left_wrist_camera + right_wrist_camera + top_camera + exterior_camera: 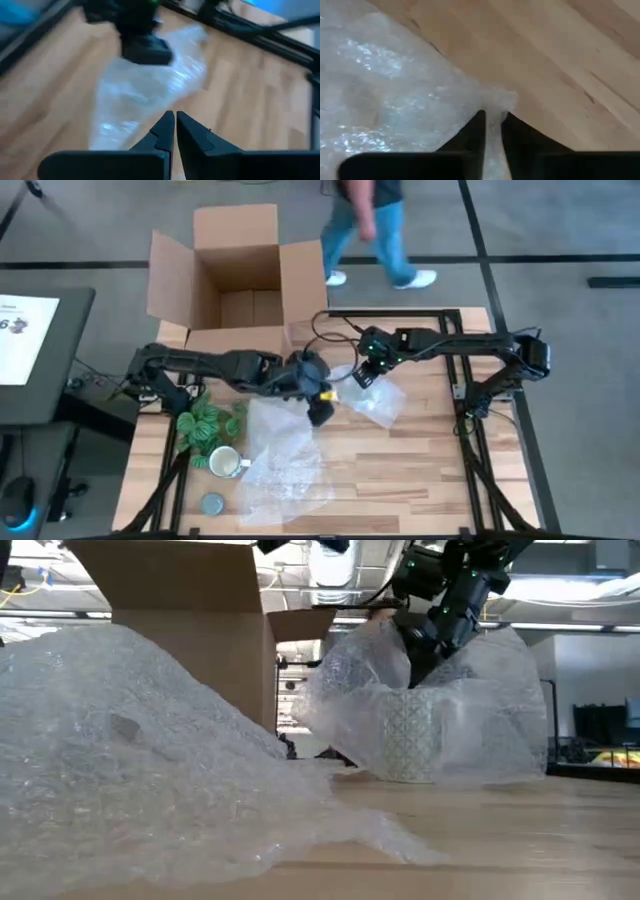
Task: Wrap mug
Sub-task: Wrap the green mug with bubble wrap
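Observation:
The white-cream mug (226,462) stands on the table near the left front, next to a green leafy plant (205,425). At the centre right lies a small piece of bubble wrap (378,398), gathered around a pale patterned cup (410,735). My right gripper (492,125) is shut on this wrap from above. My left gripper (321,410) hovers shut beside it, over the far edge of a large bubble-wrap sheet (282,465), with nothing between its fingers (165,131). My right gripper pinches an edge of the small bubble wrap (499,102) between its two fingers, which point down from above. The wrap stands up around the patterned cup, its lower part resting on the table (470,775).
An open cardboard box (238,280) stands at the far left edge. A flat grey-blue disc (212,502) lies near the front left. A person (372,225) walks past beyond the far edge. Bare wood (420,470) shows at the front right.

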`<state>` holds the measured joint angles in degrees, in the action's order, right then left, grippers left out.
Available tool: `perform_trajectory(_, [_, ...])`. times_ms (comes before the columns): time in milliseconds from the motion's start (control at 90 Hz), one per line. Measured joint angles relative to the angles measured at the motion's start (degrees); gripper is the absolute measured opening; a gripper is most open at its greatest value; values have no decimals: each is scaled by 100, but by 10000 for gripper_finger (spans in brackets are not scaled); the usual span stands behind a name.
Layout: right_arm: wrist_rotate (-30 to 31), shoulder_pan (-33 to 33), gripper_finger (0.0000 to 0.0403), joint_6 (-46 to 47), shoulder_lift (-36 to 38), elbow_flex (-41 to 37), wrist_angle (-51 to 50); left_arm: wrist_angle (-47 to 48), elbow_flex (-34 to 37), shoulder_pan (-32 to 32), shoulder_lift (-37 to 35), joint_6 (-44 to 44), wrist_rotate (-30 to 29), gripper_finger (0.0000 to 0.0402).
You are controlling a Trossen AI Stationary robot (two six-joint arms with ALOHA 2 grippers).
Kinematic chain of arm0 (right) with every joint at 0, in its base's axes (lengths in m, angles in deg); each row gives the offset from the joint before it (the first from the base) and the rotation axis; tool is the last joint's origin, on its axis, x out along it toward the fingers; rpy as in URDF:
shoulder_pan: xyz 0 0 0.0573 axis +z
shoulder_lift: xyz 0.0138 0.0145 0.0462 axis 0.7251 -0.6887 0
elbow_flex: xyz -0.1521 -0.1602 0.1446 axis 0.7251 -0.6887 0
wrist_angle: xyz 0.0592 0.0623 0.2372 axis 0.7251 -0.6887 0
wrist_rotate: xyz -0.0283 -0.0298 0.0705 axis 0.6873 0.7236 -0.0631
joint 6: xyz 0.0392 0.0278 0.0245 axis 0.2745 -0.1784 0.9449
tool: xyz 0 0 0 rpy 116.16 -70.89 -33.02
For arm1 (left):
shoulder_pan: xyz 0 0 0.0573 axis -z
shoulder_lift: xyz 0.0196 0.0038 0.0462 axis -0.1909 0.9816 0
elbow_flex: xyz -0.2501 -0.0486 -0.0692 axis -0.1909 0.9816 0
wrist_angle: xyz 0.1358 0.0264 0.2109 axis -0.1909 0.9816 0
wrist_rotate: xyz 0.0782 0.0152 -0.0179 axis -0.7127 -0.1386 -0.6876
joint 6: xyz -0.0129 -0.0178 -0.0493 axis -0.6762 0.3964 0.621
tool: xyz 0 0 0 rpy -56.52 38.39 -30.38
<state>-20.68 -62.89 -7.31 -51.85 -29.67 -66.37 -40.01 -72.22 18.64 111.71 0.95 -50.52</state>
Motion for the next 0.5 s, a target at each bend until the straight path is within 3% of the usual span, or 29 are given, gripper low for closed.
perform_trajectory(167, [-3,-89,134,-141,506,-3,-111,-41,-2,-308,86,-344,137,0])
perform_trajectory(333, [19,-344,161,-185,1051,-3,-409,-53,13,-571,198,-357,467,0])
perform_trajectory(500, [58,-556,163,-192,1497,-3,-689,-369,383,-755,236,-506,1634,0])
